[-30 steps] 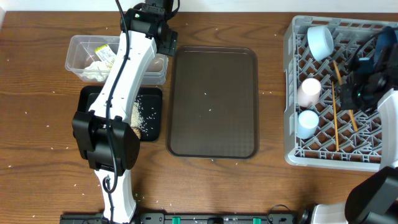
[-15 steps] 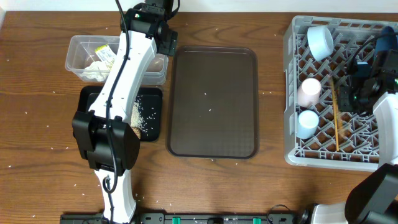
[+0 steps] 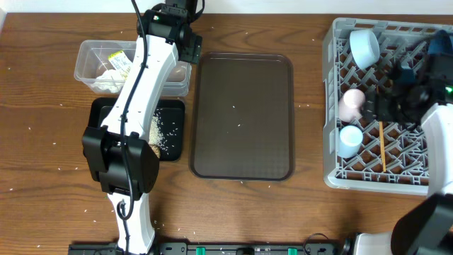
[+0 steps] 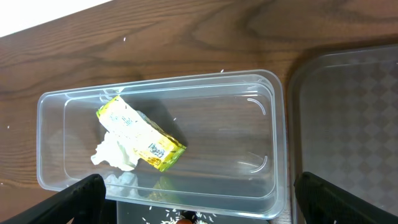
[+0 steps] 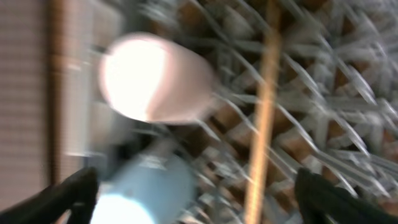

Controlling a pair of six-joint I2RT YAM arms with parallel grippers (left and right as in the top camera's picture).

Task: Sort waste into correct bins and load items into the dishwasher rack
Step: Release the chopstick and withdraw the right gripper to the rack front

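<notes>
The grey rack (image 3: 368, 181), partly behind the right arm (image 3: 437, 134), ran off frame. The clear tub (image 4: 273, 124) sat under the left gripper (image 4: 199, 199), spread wide. Blur smeared the pink cup (image 5: 155, 78) and light-blue cup (image 5: 149, 186) below the right gripper (image 5: 196, 199), also wide. The wrapper (image 4: 140, 134) lay in the tub.

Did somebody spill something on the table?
Yes. Tiny white rice grains lie sprinkled on the brown serving tray and across the wooden table, not only in the black tray. They look spilled because they are scattered loose outside any bin.
</notes>
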